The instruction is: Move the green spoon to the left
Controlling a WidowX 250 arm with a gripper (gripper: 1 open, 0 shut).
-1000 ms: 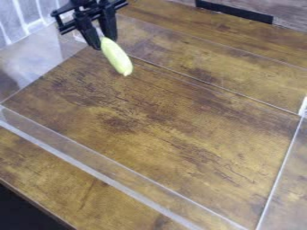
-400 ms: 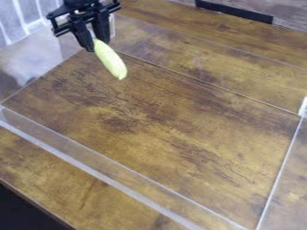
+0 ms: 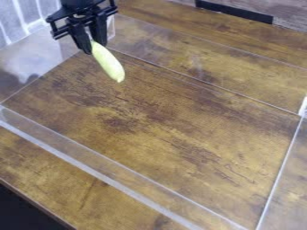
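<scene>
While the gripper hung near the top-left corner of the view, its black fingers were clamped shut on the upper end of the green spoon. Only the spoon's yellow-green handle showed; it slanted down and to the right from the fingers, its lower tip just above the table. Whether that tip touched the wood could not be told, and the grey head was hidden at the gripper.

Clear low walls fenced off a wide patch of the brown, grained tabletop. One ran from the left edge down toward the bottom right, nearest the camera; another rose along the right side; a faint far one crossed behind the gripper. The spoon sat close to the left end of this fenced patch, near where the left wall line climbed toward the top-left corner.

To the right of and below the spoon the wood lay open all the way to the near and right walls. To the left little room remained: a pale, glossy strip began just beside the gripper and ran to the picture's edge. Beyond the far wall more tabletop stretched toward a dark object at the top edge.
</scene>
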